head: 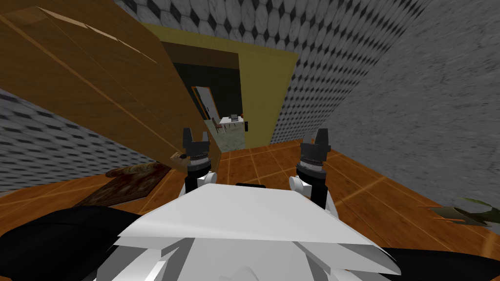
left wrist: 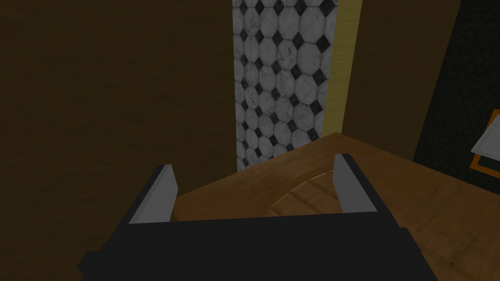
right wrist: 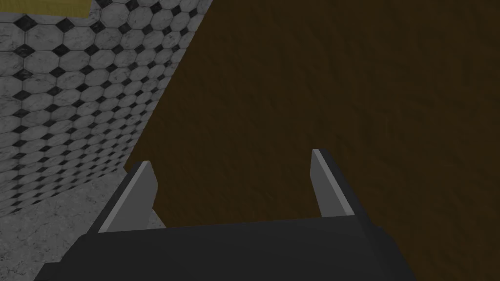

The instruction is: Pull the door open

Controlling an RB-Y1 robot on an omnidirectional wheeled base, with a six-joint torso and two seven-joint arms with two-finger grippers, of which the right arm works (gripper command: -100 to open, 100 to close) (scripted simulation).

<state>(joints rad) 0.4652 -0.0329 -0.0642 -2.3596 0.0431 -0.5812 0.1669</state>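
- Walls tiled in white with black diamonds (head: 317,73) enclose a wooden floor (head: 273,161), and a yellow door frame (head: 263,97) stands ahead.
- The brown wooden door (head: 97,83) stands wide open, angled into the room on the left. Its free edge is just beside the left gripper (head: 195,136).
- That gripper's fingers (left wrist: 158,192) are spread and hold nothing; the door face is close alongside one of them.
- The right gripper (head: 315,135) is well apart from the door, with its fingers (right wrist: 332,185) spread too, before a dark brown flat surface.
- A patterned rug (head: 127,183) lies below the door.
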